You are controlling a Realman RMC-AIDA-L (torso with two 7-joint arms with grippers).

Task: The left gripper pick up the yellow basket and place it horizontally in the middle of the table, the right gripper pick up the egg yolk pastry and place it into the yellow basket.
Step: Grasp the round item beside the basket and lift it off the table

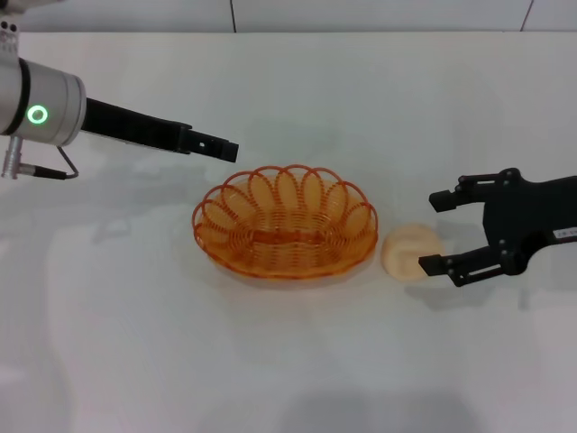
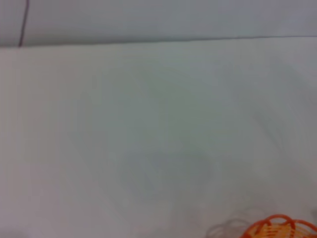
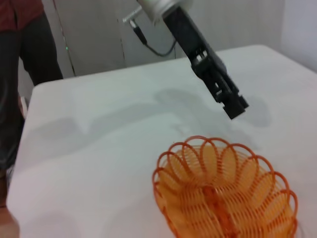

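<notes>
While jaws gape: right gripper flanking egg yolk pastry

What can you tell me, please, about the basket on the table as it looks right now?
The basket is an oval of orange-yellow wire, see-through, with a rim of scalloped loops and a coiled floor. It sits upright near the middle of the white table, long side across the head view, empty. Nothing grips it: the left pincer hangs just behind its rear left rim, apart from it. The pastry lies on the table close beside its right end, below and just beyond the open fingertips of the right pincer.
</notes>
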